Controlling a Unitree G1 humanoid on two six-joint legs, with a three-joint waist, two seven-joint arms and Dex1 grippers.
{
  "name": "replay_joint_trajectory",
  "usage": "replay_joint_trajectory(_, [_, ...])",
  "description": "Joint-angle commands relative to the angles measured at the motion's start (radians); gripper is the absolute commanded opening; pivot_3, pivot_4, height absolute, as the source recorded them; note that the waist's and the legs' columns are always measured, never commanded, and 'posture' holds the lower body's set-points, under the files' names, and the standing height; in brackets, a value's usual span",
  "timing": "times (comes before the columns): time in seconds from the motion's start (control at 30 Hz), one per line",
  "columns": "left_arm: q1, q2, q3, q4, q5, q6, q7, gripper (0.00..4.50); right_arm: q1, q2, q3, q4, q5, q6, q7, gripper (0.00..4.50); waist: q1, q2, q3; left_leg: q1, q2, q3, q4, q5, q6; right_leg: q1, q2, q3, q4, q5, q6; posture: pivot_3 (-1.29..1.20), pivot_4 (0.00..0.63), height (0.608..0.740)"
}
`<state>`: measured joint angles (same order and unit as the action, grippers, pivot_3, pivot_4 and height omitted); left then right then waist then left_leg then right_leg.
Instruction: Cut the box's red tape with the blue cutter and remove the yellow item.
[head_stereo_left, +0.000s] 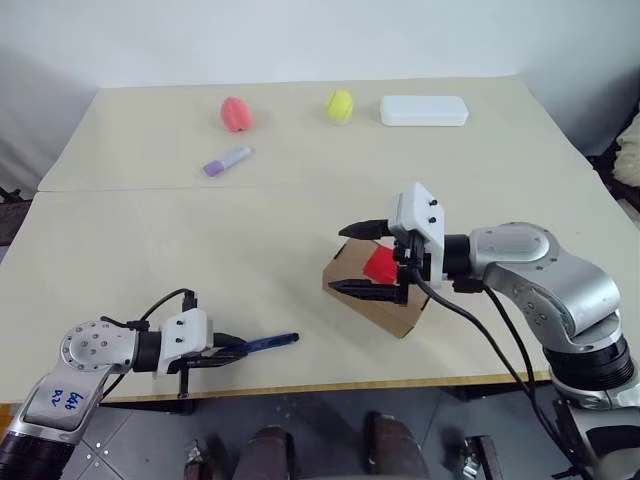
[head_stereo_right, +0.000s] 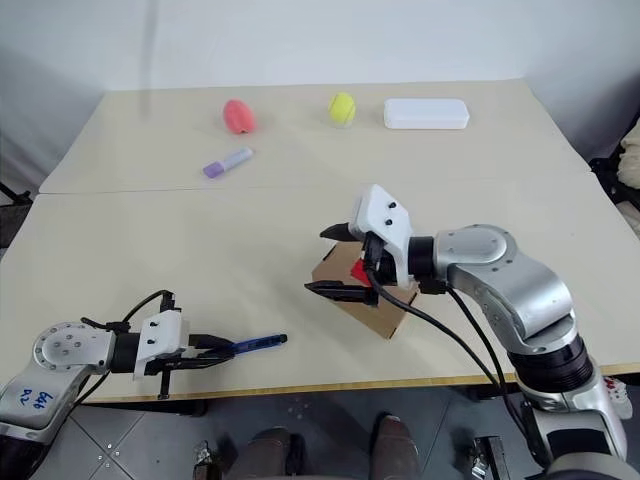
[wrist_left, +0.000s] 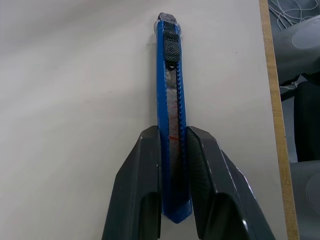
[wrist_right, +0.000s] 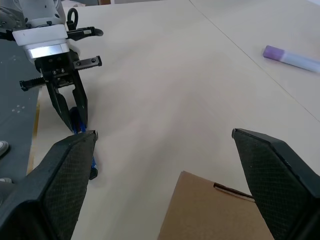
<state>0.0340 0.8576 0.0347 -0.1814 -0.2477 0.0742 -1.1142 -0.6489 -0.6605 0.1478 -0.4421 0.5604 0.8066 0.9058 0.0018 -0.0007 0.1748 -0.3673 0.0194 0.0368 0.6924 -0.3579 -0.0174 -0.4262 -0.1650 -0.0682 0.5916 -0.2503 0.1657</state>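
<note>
Jaws of the left gripper (wrist_left: 172, 165) are closed on the blue cutter (wrist_left: 171, 120), one black finger pressed to each long side of its front half, as the left wrist view shows plainly. From the head views the cutter lies low over the near part of the bench (head_stereo_left: 150, 230), close to its front edge, with its long axis running roughly parallel to that edge; the free end with the dark slider points toward the robot's right, in the direction of the box (head_stereo_left: 385, 300), and the blade end sits back between the fingers. Whether the cutter rests on the bench surface or is lifted just clear of it cannot be told. Jaws of the right gripper (head_stereo_left: 367, 258) stand spread wide, one finger above and one below the box's upper left corner, bracketing it; whether the fingertips touch the cardboard cannot be told. That box sits tilted on the bench to the right of centre, well apart from the cutter, with the red tape (head_stereo_left: 380, 264) showing on its top face between the two right fingers. Farther back lie a lilac marker (head_stereo_left: 227, 161), a pink egg-shaped object (head_stereo_left: 235, 114), a yellow-green ball (head_stereo_left: 339, 105) and a white case (head_stereo_left: 424, 110).
</note>
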Motion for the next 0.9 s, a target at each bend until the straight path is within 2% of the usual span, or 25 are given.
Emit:
replay_joint_trajectory(0.03, [0.031,0.006,-0.026,0.028,0.026,0.023,0.004,0.4,-0.018,-0.01,-0.033,-0.028,0.022,-0.011,0.011,4.5,0.0,0.0,0.0,0.0,0.0,0.0,0.0,0.0,0.0,0.0,0.0,0.0,0.0,0.0,0.0,0.0,0.15,0.74])
replay_joint_trajectory(0.17, [0.042,0.021,-0.016,0.031,0.014,-0.001,-0.029,0.4,-0.027,-0.001,0.002,-0.085,0.06,0.027,0.022,4.5,-0.003,0.0,0.0,0.0,0.0,0.0,0.0,0.0,0.0,0.0,0.0,0.0,0.0,0.0,0.0,0.0,0.15,0.74])
replay_joint_trajectory(0.27, [0.05,0.042,0.001,0.042,-0.003,-0.01,-0.058,0.4,-0.025,-0.006,0.118,-0.158,-0.006,0.007,0.024,3.91,-0.007,0.0,0.0,0.0,0.001,0.0,0.0,0.0,0.0,-0.001,0.0,0.0,0.0,0.0,0.0,0.0,0.15,0.74])
replay_joint_trajectory(0.47, [0.048,0.063,0.008,0.045,-0.043,0.031,-0.097,0.4,-0.042,0.001,0.344,-0.143,-0.167,-0.103,0.082,1.78,-0.022,0.0,0.0,0.0,0.001,0.003,-0.001,-0.002,0.002,-0.002,0.0,-0.001,0.0,0.0,0.0,0.0,0.15,0.74])
replay_joint_trajectory(0.63, [0.05,0.078,0.009,0.025,-0.077,0.071,-0.126,0.4,-0.104,0.055,0.551,0.074,-0.41,-0.321,0.134,0.02,-0.035,0.0,0.0,0.001,0.001,0.004,-0.001,-0.002,0.002,-0.002,0.0,-0.001,0.0,0.0,0.0,0.0,0.15,0.74])
replay_joint_trajectory(0.9, [0.037,0.078,0.0,0.013,-0.076,0.095,-0.125,0.4,-0.094,0.137,0.615,0.242,-0.544,-0.465,0.185,0.0,-0.032,0.0,0.0,0.0,0.002,0.004,-0.001,-0.004,0.001,-0.003,0.0,-0.006,0.0,0.0,0.0,0.0,0.15,0.74])
